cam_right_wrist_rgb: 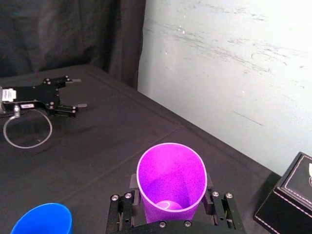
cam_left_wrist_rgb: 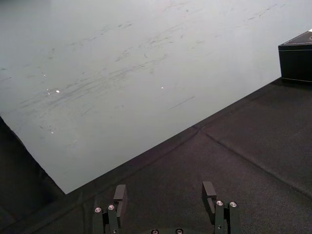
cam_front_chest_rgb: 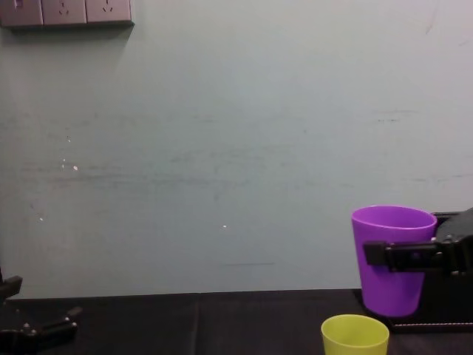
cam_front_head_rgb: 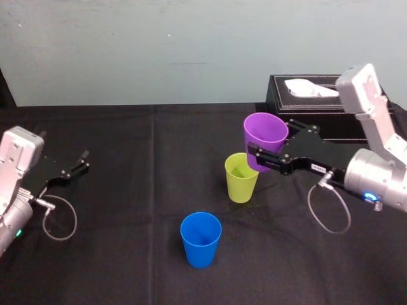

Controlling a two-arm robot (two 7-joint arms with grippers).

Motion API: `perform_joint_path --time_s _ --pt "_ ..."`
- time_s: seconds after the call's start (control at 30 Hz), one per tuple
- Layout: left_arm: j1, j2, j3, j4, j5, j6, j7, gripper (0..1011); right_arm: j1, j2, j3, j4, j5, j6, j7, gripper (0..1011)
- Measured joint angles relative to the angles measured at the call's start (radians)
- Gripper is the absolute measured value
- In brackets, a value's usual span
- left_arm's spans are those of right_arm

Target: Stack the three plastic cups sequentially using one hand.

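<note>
The blue cup (cam_front_head_rgb: pixel 201 238) stands upright at the near middle of the black table (cam_front_head_rgb: pixel 127 222), well apart from the others. Farther and a little right stands the lime cup (cam_front_head_rgb: pixel 241 178). The right gripper (cam_front_head_rgb: pixel 270 143) comes in from the right, its fingers clamped on the sides of the purple cup (cam_front_head_rgb: pixel 264 136). It holds the cup upright off the cloth, just above and right of the lime cup. The tissue box (cam_front_head_rgb: pixel 305 105) sits far right. The left gripper (cam_front_head_rgb: pixel 79 164) hovers at the left, fingers apart.

Right end effector (cam_front_head_rgb: pixel 268 147), raised, grips the purple cup (cam_front_head_rgb: pixel 264 130); left end effector (cam_front_head_rgb: pixel 84 161) hovers still, fingers apart.
</note>
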Motion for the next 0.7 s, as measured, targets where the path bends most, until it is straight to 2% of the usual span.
perform_joint_path --time_s 0.4,0.7 --pt "0.0 0.0 0.0 0.0 0.0 0.0 0.0 1012 0.089 -0.07 -0.072 0.105 -0.074 0.02 0.007 728" --pt "0.0 0.0 0.0 0.0 0.0 0.0 0.0 1011 0.118 -0.098 -0.092 0.148 -0.102 0.021 0.022 728"
